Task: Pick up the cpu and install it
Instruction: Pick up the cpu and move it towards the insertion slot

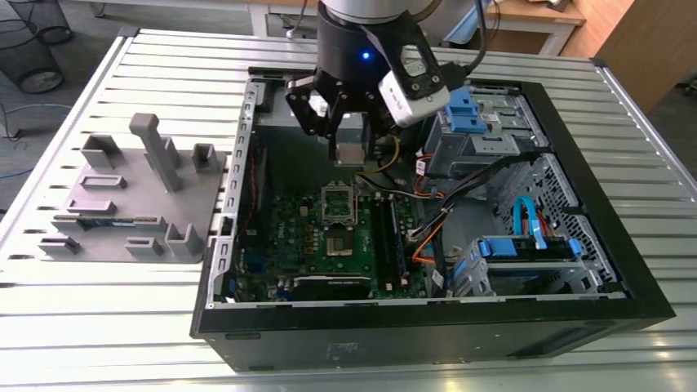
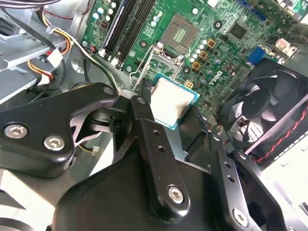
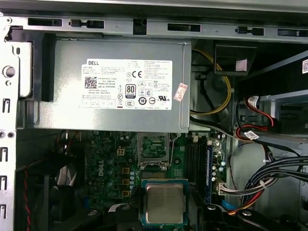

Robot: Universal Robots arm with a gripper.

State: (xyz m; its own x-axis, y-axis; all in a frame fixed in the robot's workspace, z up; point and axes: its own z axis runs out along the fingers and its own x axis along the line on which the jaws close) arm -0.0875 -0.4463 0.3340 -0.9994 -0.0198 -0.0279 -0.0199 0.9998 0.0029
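The cpu [image 1: 350, 150], a small square chip with a silver top, hangs in my gripper [image 1: 351, 155] inside the open computer case [image 1: 610, 245]. In the second wrist view the black fingers [image 2: 140, 108] clamp the cpu [image 2: 174, 101] at its edges, tilted above the green motherboard [image 2: 226, 53]. The open socket [image 2: 181, 32] lies a short way beyond the chip. In the first wrist view the cpu [image 3: 164, 202] sits just short of the socket [image 3: 154, 147]. In the exterior view the socket [image 1: 339, 206] is below the gripper.
A grey tray [image 1: 130, 196] with upright posts stands at the exterior view's left, with a green memory stick [image 1: 109, 220] on it. Power supply [image 3: 115, 82], cable bundles [image 3: 269, 178], blue drive cages [image 1: 479, 122] and a black fan [image 2: 269, 106] crowd the case.
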